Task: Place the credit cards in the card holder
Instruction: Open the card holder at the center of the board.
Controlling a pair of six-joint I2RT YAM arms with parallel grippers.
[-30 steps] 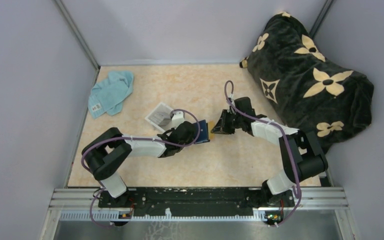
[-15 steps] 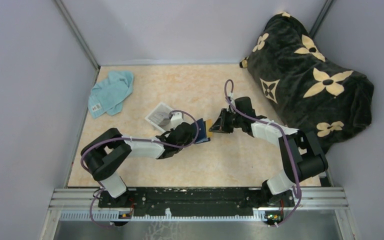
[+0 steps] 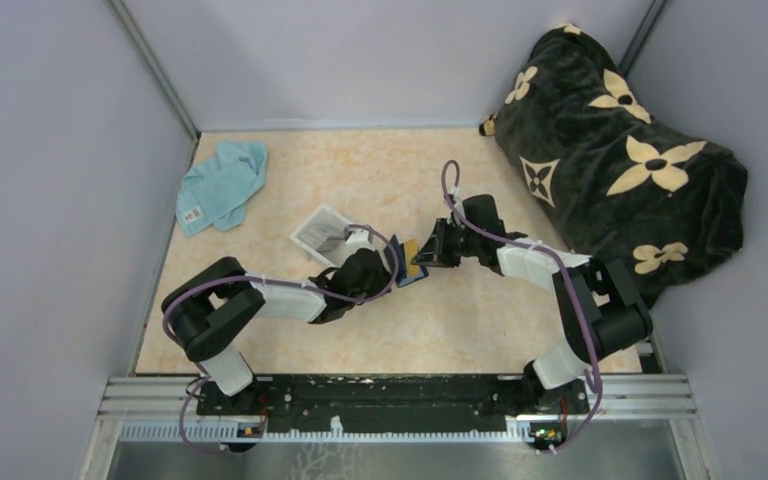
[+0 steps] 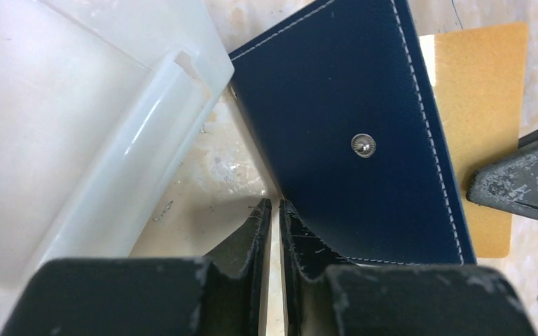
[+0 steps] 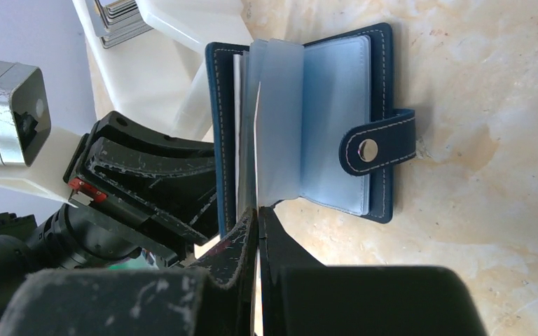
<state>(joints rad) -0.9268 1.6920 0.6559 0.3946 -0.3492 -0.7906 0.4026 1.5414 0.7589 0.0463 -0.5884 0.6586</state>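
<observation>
right pincer point(image 3: 426, 250) edged closer, orange card point(image 4: 482, 133) entering card holder point(image 4: 336, 126).

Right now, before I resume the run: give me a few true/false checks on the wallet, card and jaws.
1. The card holder is open. True.
2. The left gripper has its jaws wide apart on nothing. False: they pinch the card holder's cover.
3. The right gripper has its jaws shut on an orange card at the holder. True.
4. The teal cloth lies under the card holder. False: it lies apart, near the far left corner of the table.
5. The clear tray sits beside the card holder. True.
</observation>
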